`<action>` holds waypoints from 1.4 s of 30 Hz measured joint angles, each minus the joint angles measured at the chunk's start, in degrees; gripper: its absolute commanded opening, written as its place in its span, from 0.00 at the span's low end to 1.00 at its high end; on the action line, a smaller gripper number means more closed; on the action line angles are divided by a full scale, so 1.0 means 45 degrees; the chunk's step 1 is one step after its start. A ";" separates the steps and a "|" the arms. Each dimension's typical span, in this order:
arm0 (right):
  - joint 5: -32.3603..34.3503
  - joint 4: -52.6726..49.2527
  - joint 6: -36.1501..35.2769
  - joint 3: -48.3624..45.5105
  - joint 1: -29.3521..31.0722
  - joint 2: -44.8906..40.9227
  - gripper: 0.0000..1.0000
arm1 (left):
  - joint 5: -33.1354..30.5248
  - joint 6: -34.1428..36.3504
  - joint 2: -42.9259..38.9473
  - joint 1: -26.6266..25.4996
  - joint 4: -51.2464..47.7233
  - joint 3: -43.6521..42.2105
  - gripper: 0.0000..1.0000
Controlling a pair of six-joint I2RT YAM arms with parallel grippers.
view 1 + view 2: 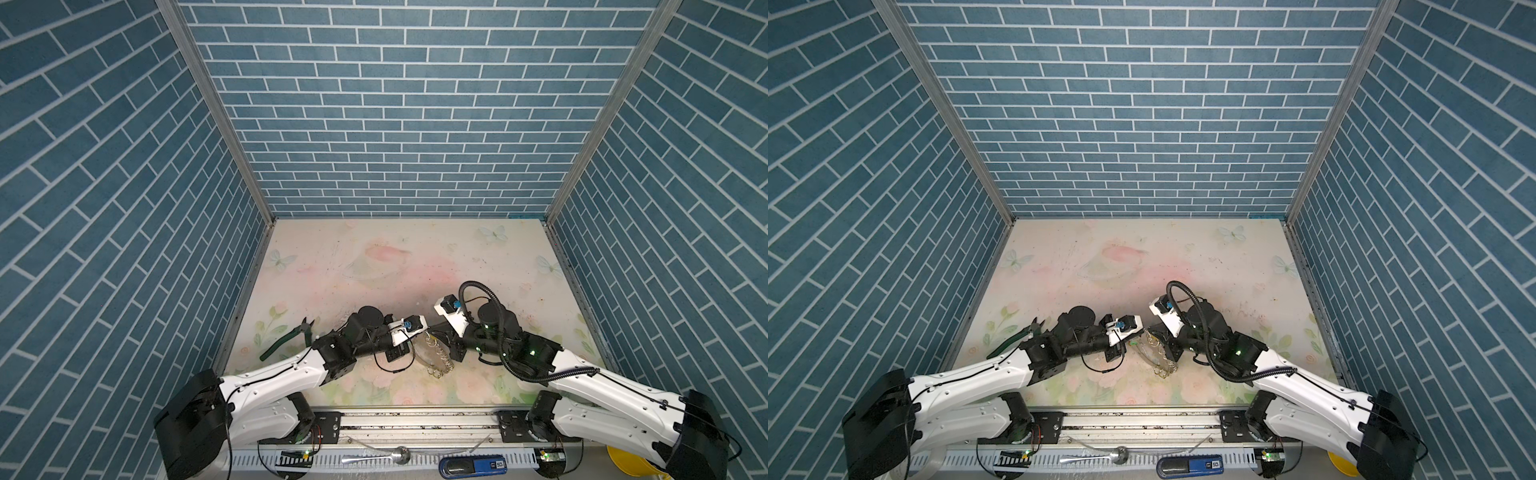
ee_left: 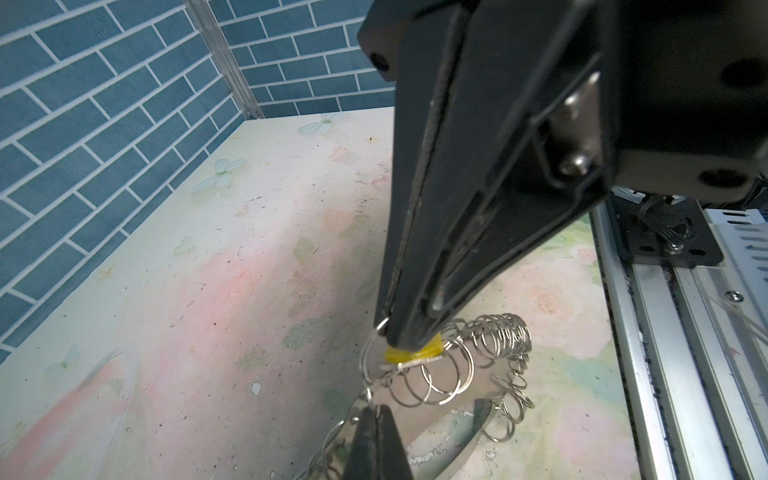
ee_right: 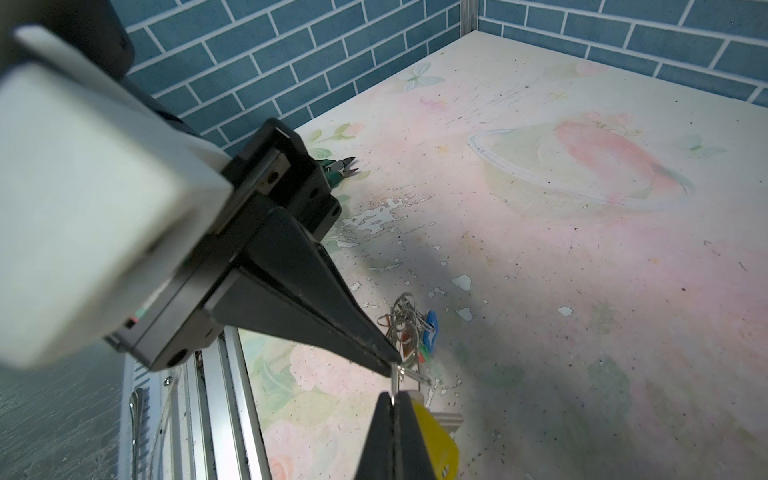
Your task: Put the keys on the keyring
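Your left gripper [image 3: 396, 363] pinches a loop of the keyring [image 2: 498, 336], your right gripper [image 2: 409, 343] the yellow-tagged key [image 2: 415, 356]: push off-line and either may slip out.

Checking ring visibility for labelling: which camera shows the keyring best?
The left wrist view: the keyring is close, its silver rings distinct. In both top views the keyring is small and far off. The right wrist view shows little: one ring pinched by the right gripper.

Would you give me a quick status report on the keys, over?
Left gripper shut on keyring chain. Right gripper shut on yellow key, at the chain; threading unclear. Other keys bunched on table. Pliers far aside.
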 measured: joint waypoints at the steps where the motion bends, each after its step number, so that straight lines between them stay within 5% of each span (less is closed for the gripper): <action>1: 0.0010 0.0005 0.0005 0.0000 -0.0005 0.0019 0.00 | -0.0010 0.0029 -0.0019 -0.0029 0.0015 -0.0019 0.00; 26: 0.0597 -0.0233 0.0325 0.0024 0.0087 0.0563 0.00 | -0.0092 0.0403 -0.0175 -0.0136 0.0457 -0.0359 0.00; 35: 0.2147 -0.0767 0.0767 0.0102 0.0024 0.0447 0.00 | 0.0296 0.0573 -0.0175 -0.0272 0.0563 -0.0442 0.00; 42: 0.1370 -0.1185 0.0729 0.0175 0.0039 -0.0044 0.00 | 0.0141 0.0554 -0.0141 -0.0291 0.0631 -0.0452 0.00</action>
